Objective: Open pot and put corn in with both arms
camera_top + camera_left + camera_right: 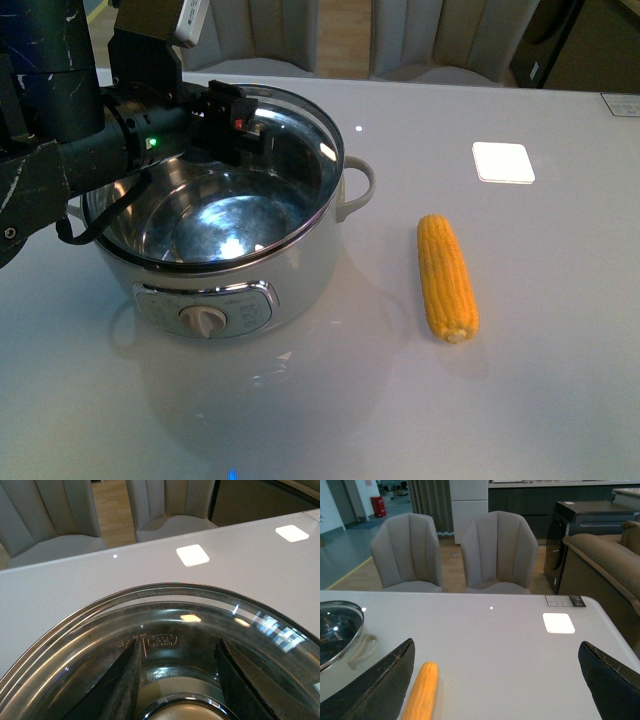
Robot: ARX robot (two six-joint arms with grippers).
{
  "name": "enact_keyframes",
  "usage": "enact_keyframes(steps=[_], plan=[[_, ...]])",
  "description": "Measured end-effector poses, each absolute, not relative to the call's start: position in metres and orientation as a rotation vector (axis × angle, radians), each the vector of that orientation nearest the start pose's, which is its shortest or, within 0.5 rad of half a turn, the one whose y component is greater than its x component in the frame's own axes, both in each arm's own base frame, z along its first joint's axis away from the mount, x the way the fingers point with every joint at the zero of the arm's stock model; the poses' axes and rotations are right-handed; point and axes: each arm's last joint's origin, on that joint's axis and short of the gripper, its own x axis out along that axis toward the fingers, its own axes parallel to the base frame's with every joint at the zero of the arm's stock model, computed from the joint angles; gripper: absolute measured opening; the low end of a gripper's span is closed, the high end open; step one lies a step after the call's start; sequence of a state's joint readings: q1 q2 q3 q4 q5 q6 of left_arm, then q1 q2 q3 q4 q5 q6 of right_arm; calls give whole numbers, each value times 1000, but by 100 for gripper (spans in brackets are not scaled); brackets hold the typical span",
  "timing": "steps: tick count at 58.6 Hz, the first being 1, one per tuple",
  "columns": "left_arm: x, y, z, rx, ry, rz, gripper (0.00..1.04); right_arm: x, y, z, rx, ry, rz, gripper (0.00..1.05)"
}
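The white pot (300, 265) stands on the table at the left, its steel inside showing, dial panel facing me. My left gripper (235, 125) is shut on the knob of the glass lid (300, 140), which still sits on the pot. In the left wrist view the gripper (179, 642) has its fingers on either side of the knob (180, 712) on the lid (165, 610). The corn (447, 277) lies on the table to the right of the pot. My right gripper (496, 642) is open and empty, with the corn (421, 690) by one finger and the pot (350, 652) beyond it.
A white square patch (503, 162) shows on the table behind the corn. A small label (620, 103) lies at the far right edge. Two grey chairs (500, 550) stand behind the table, and a brown sofa (605, 555) is off to the right.
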State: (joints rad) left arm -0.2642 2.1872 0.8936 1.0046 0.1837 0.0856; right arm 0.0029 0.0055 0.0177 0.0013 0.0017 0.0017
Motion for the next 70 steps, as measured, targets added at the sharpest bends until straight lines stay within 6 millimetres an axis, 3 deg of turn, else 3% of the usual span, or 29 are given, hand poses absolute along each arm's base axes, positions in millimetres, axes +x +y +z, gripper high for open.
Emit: enact_keyframes(steps=[20, 45, 59, 70], plan=[[375, -106, 85, 124, 267, -453, 40, 97, 0, 169, 2, -14, 2, 96], [377, -91, 123, 141, 199, -420, 40, 97, 0, 169, 2, -14, 1, 96], [377, -60, 138, 151, 181, -352, 40, 97, 0, 169, 2, -14, 1, 96], [374, -18, 146, 141, 182, -267, 40, 97, 0, 169, 2, -14, 1, 96]])
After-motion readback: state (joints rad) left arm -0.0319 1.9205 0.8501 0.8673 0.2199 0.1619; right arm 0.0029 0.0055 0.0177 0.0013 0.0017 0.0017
